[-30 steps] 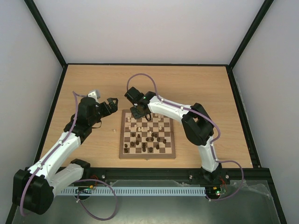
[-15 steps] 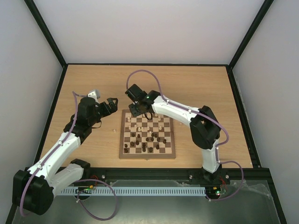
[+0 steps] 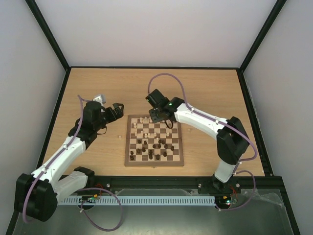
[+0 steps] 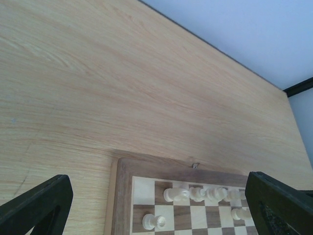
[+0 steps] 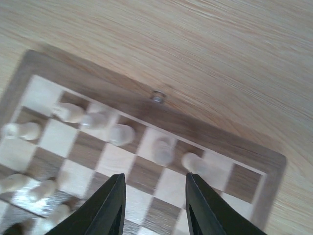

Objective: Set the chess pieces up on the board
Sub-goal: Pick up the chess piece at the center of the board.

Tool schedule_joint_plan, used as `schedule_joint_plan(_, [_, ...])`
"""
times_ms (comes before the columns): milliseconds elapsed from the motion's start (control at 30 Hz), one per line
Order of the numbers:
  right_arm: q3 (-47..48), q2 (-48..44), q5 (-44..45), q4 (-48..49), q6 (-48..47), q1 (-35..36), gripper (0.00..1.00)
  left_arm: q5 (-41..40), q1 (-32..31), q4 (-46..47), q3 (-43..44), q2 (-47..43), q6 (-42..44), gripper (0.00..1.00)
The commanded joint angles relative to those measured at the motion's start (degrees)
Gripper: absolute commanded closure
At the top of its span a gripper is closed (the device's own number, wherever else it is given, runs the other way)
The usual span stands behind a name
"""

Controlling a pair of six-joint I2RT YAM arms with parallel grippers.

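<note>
The board (image 3: 154, 163) lies mid-table. Cream chess pieces (image 3: 146, 120) stand in its far rows; dark brown pieces (image 3: 157, 146) are scattered over the middle and near rows. My right gripper (image 3: 157, 117) hovers over the board's far edge, open and empty. In the right wrist view its gripper (image 5: 154, 177) is above blurred cream pieces (image 5: 120, 133) near the border (image 5: 205, 129). My left gripper (image 3: 117, 108) is open and empty over bare table beyond the board's far left corner. The left wrist view (image 4: 156, 178) shows that corner (image 4: 146, 169) with cream pieces (image 4: 176, 194).
The wooden table (image 3: 205, 88) is fenced by a black frame (image 3: 58, 98) and white walls. A small metal hook (image 5: 157, 97) sits on the board's far edge. A tiny pale thing (image 3: 119, 137) lies on the table left of the board.
My right gripper has moved to the right along the board's far edge, from the far left corner to about the middle. The left arm has barely moved.
</note>
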Motion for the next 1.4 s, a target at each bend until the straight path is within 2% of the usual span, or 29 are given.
schedule_joint_plan(0, [-4.10,-3.71,1.54,-0.27,1.45,-3.49,0.65,1.11,0.12,1.00,-0.61,3.18,0.09,0.01])
schedule_joint_plan(167, [-7.72,-6.60,3.04,-2.15,3.02,-6.45,0.65,0.50,-1.63,1.38,0.05,6.45,0.42,0.01])
schedule_joint_plan(533, [-22.66,-17.81,3.28,-0.76,7.40,-15.04,0.61,0.22,-2.76,1.62,0.03,6.61,0.27,0.01])
schedule_joint_plan(700, [-26.88,-16.94,2.20,0.47,8.67,-18.51,0.60,-0.01,-2.89,1.69,0.00,6.63,0.24,0.01])
schedule_joint_plan(900, [-29.73,-15.98,-0.16,2.58,9.48,-18.81,0.61,0.33,-2.87,2.04,-0.03,7.15,0.08,0.00])
schedule_joint_plan(1200, [-30.51,-13.14,-3.32,4.73,8.49,-18.81,0.67,0.37,-2.90,2.33,-0.05,7.85,-0.01,0.00])
schedule_joint_plan(1367, [-30.27,-11.50,-1.57,4.26,8.73,-18.81,0.69,0.10,-2.89,2.39,-0.12,7.82,0.07,0.00])
